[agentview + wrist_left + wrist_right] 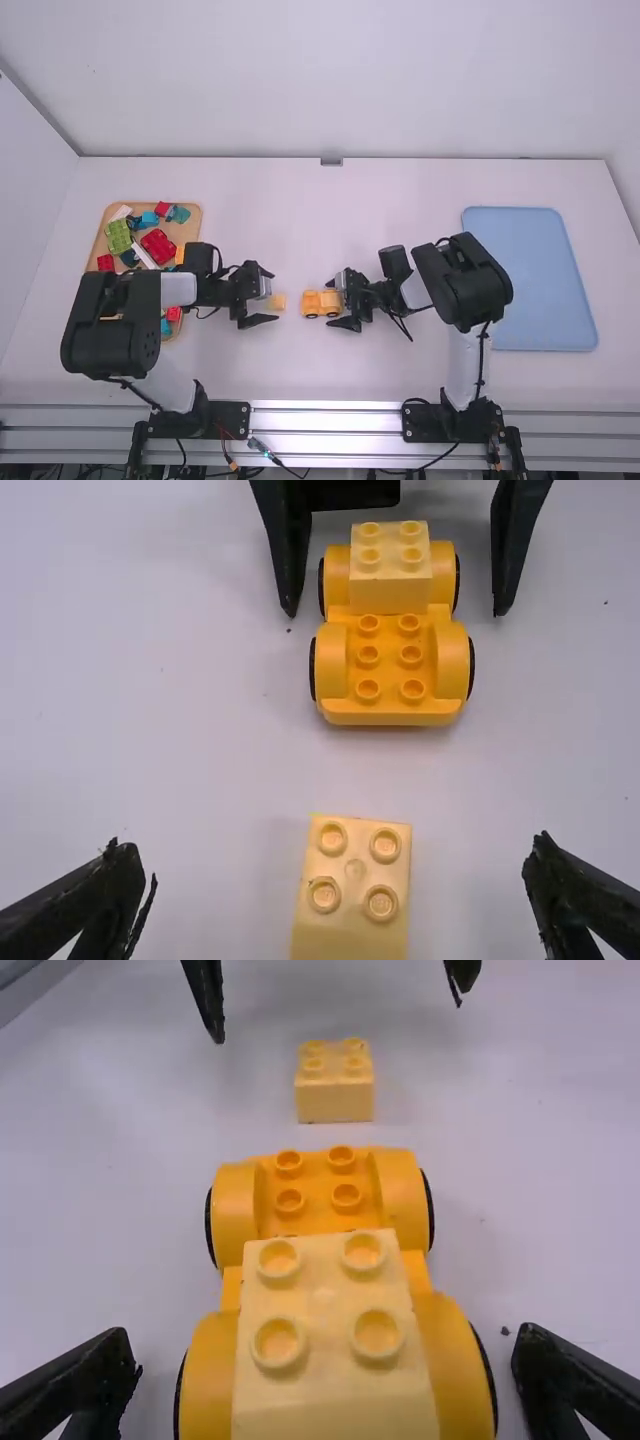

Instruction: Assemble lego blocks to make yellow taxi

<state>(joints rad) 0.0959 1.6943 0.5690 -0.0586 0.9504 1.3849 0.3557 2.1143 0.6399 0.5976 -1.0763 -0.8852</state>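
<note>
High view: the left gripper (pixel 272 297) and right gripper (pixel 334 303) face each other mid-table, both with fingers spread.
Loose pale yellow block (pixel 352 880): on the table between the left fingers, studs up, near the car base (pixel 390 715) but apart from it.
Car base: upright on its wheels, its far end between the right fingers, one pale block (pixel 390 570) already on top.
Step in hand: probably adding the loose block. I'd grip it squarely, low, lift level, steady the base, match studs, then press straight down.
In the way: the facing grippers could bump; the left arm (pixel 120 330) covers part of the wooden tray (pixel 105 225) of coloured blocks (pixel 158 246).
Blue tray (pixel 530 280): beyond the right arm (pixel 465 285), at the right.
</note>
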